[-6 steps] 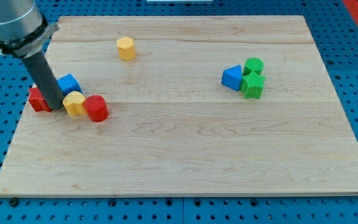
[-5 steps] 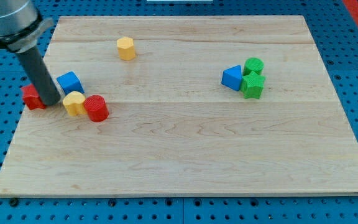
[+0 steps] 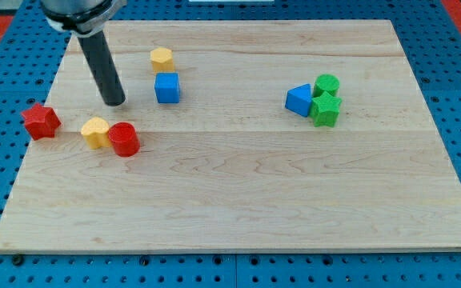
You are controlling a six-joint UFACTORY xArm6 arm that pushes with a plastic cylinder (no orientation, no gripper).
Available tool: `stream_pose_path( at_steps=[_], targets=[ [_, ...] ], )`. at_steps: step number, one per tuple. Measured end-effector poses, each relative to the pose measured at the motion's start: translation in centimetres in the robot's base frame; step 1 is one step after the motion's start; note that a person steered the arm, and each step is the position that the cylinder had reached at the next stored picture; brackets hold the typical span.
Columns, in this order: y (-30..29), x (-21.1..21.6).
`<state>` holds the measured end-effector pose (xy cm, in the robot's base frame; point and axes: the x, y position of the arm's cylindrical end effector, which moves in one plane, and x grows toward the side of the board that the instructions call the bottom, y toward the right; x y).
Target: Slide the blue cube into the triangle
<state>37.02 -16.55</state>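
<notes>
The blue cube [image 3: 167, 88] sits on the wooden board [image 3: 246, 184] at the upper left, just below a yellow hexagonal block [image 3: 162, 58]. The blue triangle [image 3: 298, 100] lies at the view's right, touching a green cylinder [image 3: 326, 85] and a green star block [image 3: 325, 110]. My tip [image 3: 115, 102] is to the left of the blue cube, a short gap away from it, not touching. The triangle is far to the right of the cube.
A red star block [image 3: 40, 121] lies near the board's left edge. A yellow block [image 3: 95, 132] and a red cylinder [image 3: 124, 139] touch each other below my tip. Blue pegboard surrounds the board.
The blue cube has slid right and up to below the yellow hexagon. My tip moved up and right from between the red star and the cube. The red star shifted slightly left.
</notes>
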Motion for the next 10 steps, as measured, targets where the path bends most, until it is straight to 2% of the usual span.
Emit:
stream_pose_path(
  at_steps=[1,2,3,4,5,7,8,9,10],
  targets=[
    [8.0,-2.9],
    [17.1,-3.0],
    [16.2,-2.7],
    [10.6,-2.0],
    [10.2,0.1],
    [22.2,0.8],
    [22.3,0.8],
    [20.0,1.9],
    [19.5,7.3]
  ],
)
